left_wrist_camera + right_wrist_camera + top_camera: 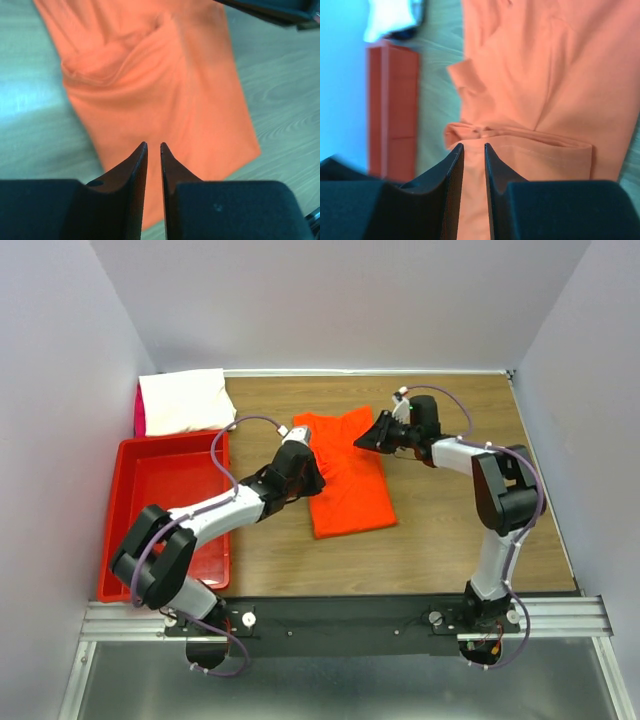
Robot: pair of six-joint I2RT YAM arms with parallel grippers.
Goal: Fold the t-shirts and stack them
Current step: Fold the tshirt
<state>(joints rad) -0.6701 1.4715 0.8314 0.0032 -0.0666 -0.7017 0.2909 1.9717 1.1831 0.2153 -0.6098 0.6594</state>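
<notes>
— What's nearest us?

— The two arms, bolted at our edge of the worktop (430, 540). Both reach in over the orange-red t-shirt (352, 485). It lies about the middle of the wood as a long panel, smooth at our end and bunched and creased at the far end.

— How are the left fingers (143, 151) set?

— They hang over the shirt's left side, only a thin slit apart. Nothing sits in the slit, and the cloth beneath them lies flat.

— And the right fingers (458, 152)?

— Those are farther in, at the shirt's far right part. They stand a narrow gap apart, with the tips right at a rolled fold where the cloth is doubled over. They pinch none of it.

— What's off to the left?

— A red bin (165, 490) sits along the worktop's left edge, apart from the orange-red t-shirt.

— And beyond the bin?

— A white t-shirt (185, 400) lies folded in the far left corner, its near edge at the bin's far rim. A sliver of pink cloth (140, 415) peeks out along its left side.
</notes>
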